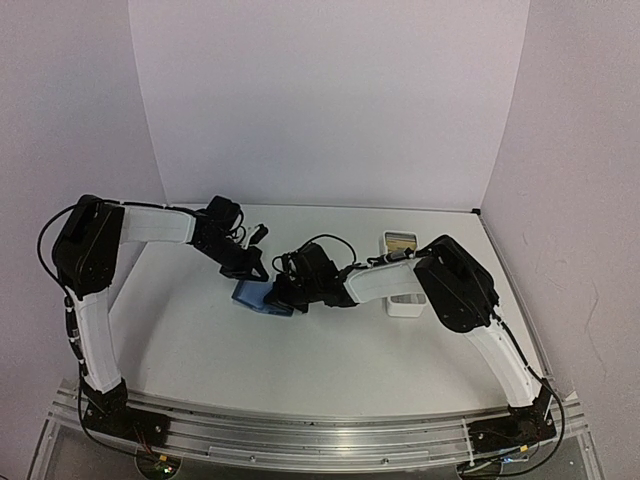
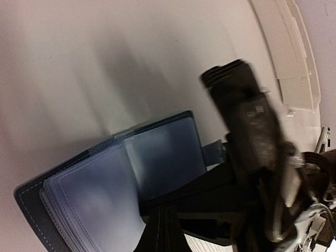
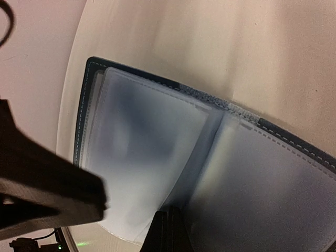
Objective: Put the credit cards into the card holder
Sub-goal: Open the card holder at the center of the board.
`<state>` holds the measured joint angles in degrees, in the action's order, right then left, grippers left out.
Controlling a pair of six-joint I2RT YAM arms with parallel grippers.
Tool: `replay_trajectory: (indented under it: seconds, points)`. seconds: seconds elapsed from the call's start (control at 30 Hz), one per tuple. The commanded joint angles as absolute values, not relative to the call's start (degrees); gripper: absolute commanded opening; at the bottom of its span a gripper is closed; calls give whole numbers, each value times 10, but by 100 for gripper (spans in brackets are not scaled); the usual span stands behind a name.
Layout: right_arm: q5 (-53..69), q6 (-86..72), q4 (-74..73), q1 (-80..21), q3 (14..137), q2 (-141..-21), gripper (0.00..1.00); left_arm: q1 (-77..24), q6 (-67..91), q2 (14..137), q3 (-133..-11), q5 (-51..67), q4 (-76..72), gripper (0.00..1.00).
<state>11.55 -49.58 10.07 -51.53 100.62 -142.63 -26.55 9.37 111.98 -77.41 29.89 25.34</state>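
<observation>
Lying open, the card holder [image 1: 256, 298] stretches left-right, slightly tilted.

Close in front of my jaws, the card holder [image 3: 83, 105] has a dark blue cover. It is matt and finely grained like leather, with pale thread stitching along the border. Its inner sleeves [image 3: 147, 142] are clear plastic, smooth, a little milky, with a soft gloss. Under them the table [image 3: 220, 37] is smooth, matt white. My right fingers [image 3: 167, 233] look like matt black plastic.

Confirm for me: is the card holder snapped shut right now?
No, the card holder lies spread open, its clear sleeves showing on both sides of the spine.
</observation>
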Motion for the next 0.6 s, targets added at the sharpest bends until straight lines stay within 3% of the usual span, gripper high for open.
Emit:
replay_trajectory:
  seconds: [0.0,0.57]
  points:
    - [96,-496,39,-516,1002,-1449,0,-262,144,1151,-750,282,210,0]
    - [64,-526,23,-494,912,-1394,0,-218,209,1185,-659,194,241,0]
